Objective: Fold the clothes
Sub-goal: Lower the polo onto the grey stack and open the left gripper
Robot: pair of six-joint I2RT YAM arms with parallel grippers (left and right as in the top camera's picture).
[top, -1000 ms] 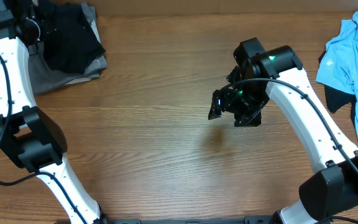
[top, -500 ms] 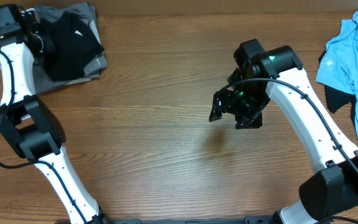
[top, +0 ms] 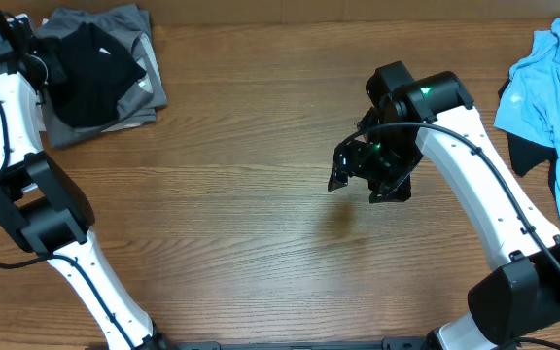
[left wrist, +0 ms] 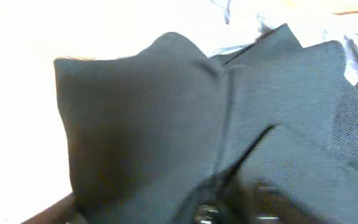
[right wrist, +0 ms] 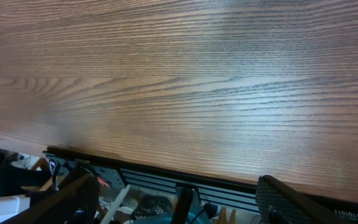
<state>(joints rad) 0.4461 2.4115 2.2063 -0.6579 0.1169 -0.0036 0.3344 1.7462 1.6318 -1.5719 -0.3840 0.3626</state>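
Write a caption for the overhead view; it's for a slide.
A black shirt lies on a grey garment at far left; right gripper hovers open mid-table; light blue garment at right.

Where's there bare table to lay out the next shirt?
Bare wood runs between the black shirt and the right pincer, and from there to the near edge. Crowded: far-left corner, with that shirt and the left pincer; right edge, with the light blue garment.
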